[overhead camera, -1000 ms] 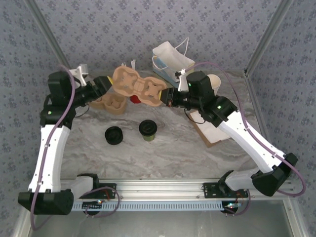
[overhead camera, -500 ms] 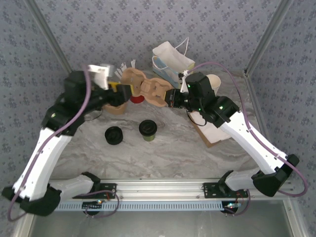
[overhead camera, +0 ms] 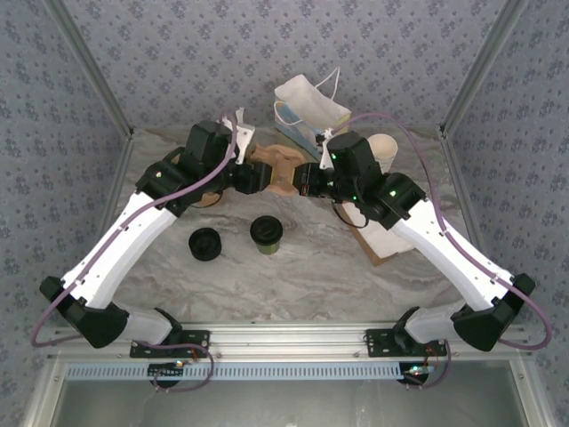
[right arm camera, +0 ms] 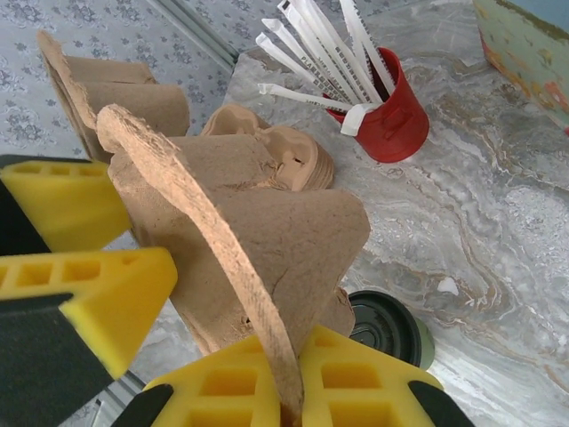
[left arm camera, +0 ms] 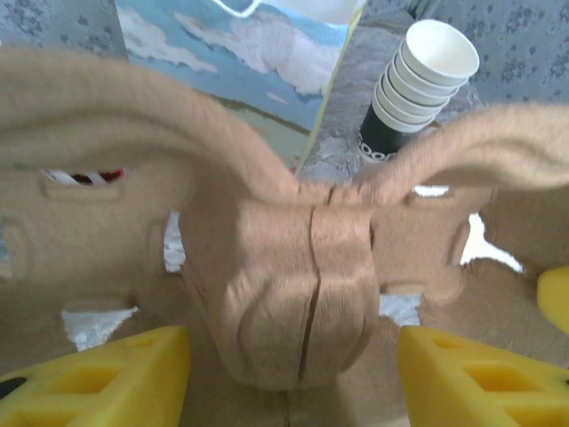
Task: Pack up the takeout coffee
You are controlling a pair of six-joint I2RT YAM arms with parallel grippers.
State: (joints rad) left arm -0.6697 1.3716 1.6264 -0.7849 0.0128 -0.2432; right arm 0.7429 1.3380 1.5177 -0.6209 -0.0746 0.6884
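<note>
The takeout coffee [overhead camera: 266, 234], a short olive-green cup with a black lid, stands on the marble table, and its lid [right arm camera: 388, 327] peeks out below the carrier in the right wrist view. Behind the cup, a brown pulp cup carrier [overhead camera: 280, 169] hangs in the air. My right gripper [overhead camera: 302, 181] is shut on that carrier's rim [right arm camera: 267, 311]. My left gripper [overhead camera: 252, 176] is open at the carrier's other end. Its yellow fingers [left arm camera: 116, 374] stand wide apart on either side of the carrier's central bulge [left arm camera: 298, 294].
A gift bag [overhead camera: 307, 111] stands open at the back, with a stack of white paper cups [overhead camera: 382, 147] to its right. A flat black lid [overhead camera: 205, 243] lies left of the coffee. A red cup of white sticks [right arm camera: 391, 116] and more carriers [right arm camera: 284, 156] sit behind.
My left arm has swung in from the left to the centre, and its open gripper now straddles the carrier. The right gripper has kept hold of the carrier, barely moving.
</note>
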